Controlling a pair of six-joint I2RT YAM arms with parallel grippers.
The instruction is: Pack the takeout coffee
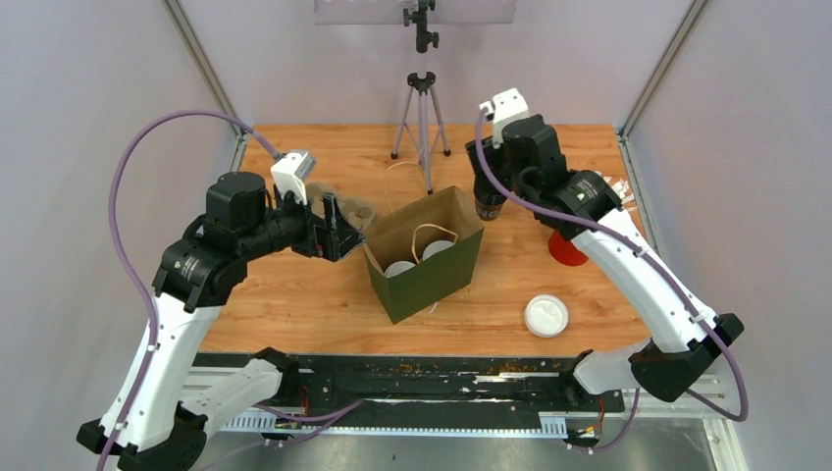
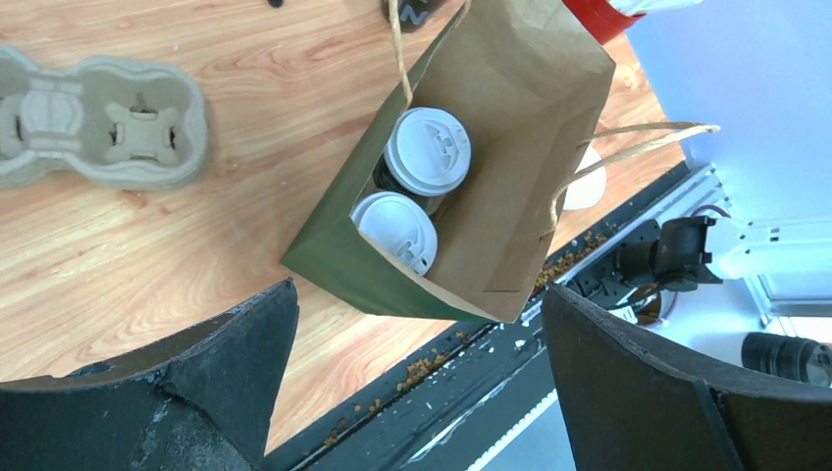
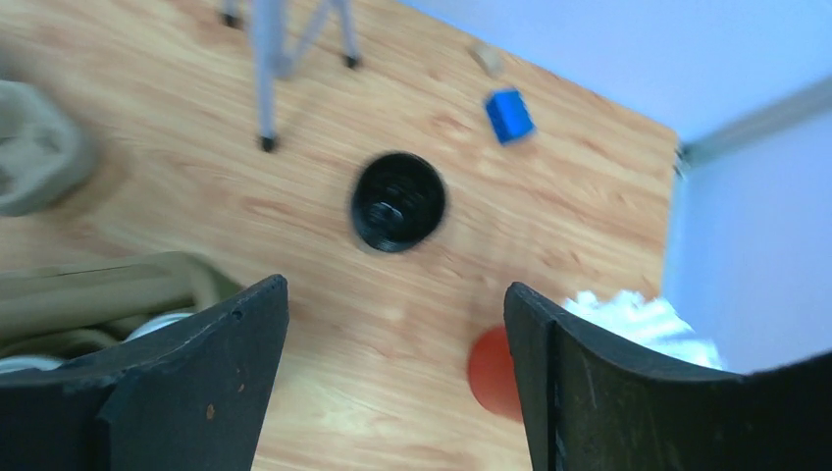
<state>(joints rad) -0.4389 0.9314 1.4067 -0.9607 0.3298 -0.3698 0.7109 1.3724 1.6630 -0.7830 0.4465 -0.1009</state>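
Left fingers (image 2: 221, 373): spread wide, empty, above and to the left of the bag's mouth.
Right fingers (image 3: 206, 383): spread wide, empty, off the bag's far right corner, over the wooden bench (image 1: 294, 304).

Landmark: green paper bag with brown inside and twine handles (image 2: 535, 137), standing open on the bench.

Item, takeout coffee: two small dark paper cups with round white plastic lids, one (image 2: 427, 149) toward the bag's far end, the other (image 2: 395, 228) toward its near end. Both stand upright inside the bag, just beside each other, lids seated. The bag hides most of the cup walls.

Step, as judged: loading looks done and neither cup is held. The next move calls for closing the right fingers, clear of the bag.

Also present: grey pulp cup carrier (image 2: 98, 123) left of the bag; stack of black lidless cups (image 3: 397, 201) behind it, to the right; loose flat white lid (image 1: 546, 315) in front, to the right.
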